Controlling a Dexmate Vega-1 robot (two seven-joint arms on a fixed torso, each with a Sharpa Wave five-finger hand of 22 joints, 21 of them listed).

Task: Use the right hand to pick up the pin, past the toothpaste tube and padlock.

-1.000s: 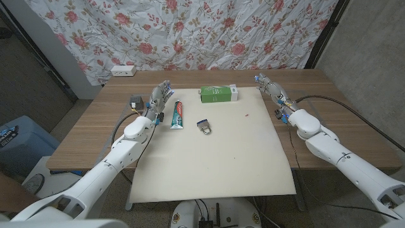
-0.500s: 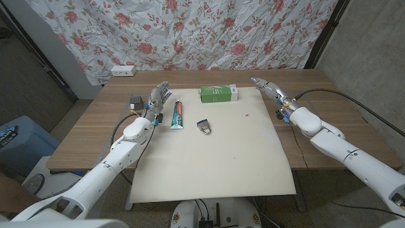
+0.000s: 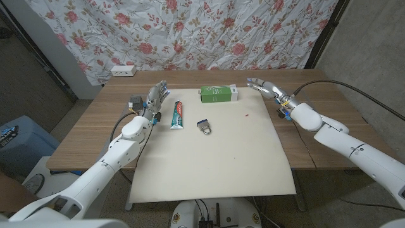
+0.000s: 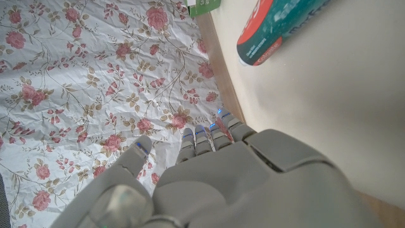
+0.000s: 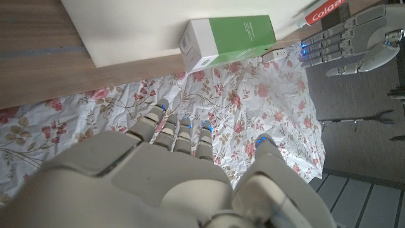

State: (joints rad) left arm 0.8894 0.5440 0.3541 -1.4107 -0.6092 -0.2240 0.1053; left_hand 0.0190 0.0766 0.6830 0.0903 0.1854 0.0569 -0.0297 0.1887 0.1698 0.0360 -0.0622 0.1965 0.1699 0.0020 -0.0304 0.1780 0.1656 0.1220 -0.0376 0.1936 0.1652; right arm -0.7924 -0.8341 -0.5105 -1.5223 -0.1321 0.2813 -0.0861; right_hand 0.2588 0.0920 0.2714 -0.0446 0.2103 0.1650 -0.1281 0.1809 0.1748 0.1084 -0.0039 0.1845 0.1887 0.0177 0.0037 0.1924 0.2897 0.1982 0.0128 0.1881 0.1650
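Observation:
The pin [image 3: 246, 115] is a tiny red speck on the white mat [image 3: 215, 152], right of centre. The toothpaste tube [image 3: 178, 114] lies at the mat's left side, and the padlock [image 3: 205, 127] sits just to its right. My right hand [image 3: 266, 87] hovers over the mat's far right corner, beyond the pin, holding nothing, fingers stretched out toward the green box [image 3: 218, 94]. My left hand [image 3: 155, 101] stands left of the tube, fingers straight and apart, holding nothing. The right wrist view shows the right hand [image 5: 171, 171], the green box [image 5: 231, 39] and the left hand [image 5: 351, 38].
A white power strip [image 3: 123, 70] lies at the table's far left corner. A small dark object [image 3: 135, 101] sits on the wood beside my left hand. A floral curtain hangs behind the table. The toothpaste tube [image 4: 285, 28] also appears in the left wrist view.
My right hand has turned and shifted slightly leftward over the mat's far right corner, fingers now pointing at the green box. The left hand barely moved.

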